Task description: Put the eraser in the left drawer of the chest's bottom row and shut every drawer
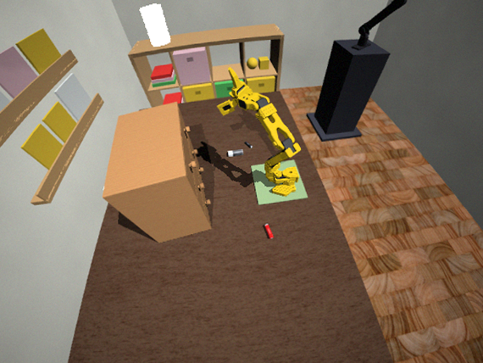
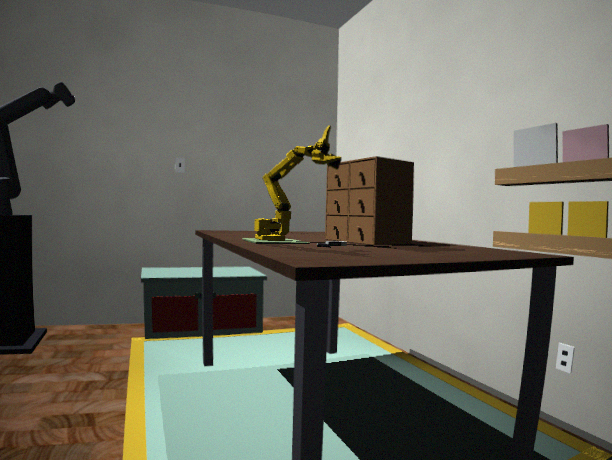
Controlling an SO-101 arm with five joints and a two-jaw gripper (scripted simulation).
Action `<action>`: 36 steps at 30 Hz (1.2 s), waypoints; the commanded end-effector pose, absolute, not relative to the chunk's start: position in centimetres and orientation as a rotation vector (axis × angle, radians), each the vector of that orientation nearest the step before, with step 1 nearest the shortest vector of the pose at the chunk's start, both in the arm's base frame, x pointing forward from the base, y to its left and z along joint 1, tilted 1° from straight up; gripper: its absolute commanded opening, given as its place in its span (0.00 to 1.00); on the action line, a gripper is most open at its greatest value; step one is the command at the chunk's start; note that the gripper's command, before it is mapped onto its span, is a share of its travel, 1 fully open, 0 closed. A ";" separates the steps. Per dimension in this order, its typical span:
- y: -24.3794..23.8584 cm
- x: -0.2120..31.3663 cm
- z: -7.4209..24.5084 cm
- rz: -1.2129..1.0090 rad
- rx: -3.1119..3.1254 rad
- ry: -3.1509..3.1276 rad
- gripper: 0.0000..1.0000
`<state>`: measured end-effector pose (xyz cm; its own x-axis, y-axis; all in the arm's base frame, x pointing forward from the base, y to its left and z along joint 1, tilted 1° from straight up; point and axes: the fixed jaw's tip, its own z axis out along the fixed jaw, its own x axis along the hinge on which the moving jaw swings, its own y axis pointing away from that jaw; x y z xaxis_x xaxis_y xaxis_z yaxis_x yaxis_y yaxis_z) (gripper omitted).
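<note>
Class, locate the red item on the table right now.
In the top view, the small red item lies on the table, just below the green base mat and right of the chest.

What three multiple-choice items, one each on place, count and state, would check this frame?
1. Where is the claw?
A. high, by the chest's top row
B. down at the bottom row
C. over the red item

2. How many drawers does the chest front show?
A. four
B. six
C. nine

3. How does the claw stand?
A. shut on the eraser
B. shut, empty
C. open, empty

Answers:
1 A: the exterior view shows it level with the chest's top edge, far from the red item.
2 B: two columns by three rows of fronts.
3 C: one finger points away from the other, nothing between them; three small items lie on the table.
</note>
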<state>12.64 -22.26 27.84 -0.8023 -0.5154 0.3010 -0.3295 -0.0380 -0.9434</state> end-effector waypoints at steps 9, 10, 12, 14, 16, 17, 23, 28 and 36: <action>-22.2 12.6 27.9 -1.963 -0.918 2.071 1.00; -22.0 12.9 27.7 -1.932 -0.904 2.073 0.50; -21.5 13.4 27.2 -1.869 -0.878 2.077 0.50; -20.9 13.8 26.7 -1.807 -0.852 2.081 0.50; -20.4 14.3 26.3 -1.745 -0.826 2.087 0.50; -20.1 14.5 26.0 -1.714 -0.813 2.089 0.50; -18.4 15.7 24.6 -1.529 -0.739 2.110 0.50; -17.5 16.2 23.9 -1.438 -0.703 2.123 0.50; -14.9 17.3 22.1 -1.199 -0.608 2.163 0.50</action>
<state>16.95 -16.14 22.86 -0.7398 -0.6415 -0.2027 -0.1233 0.4255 -0.8965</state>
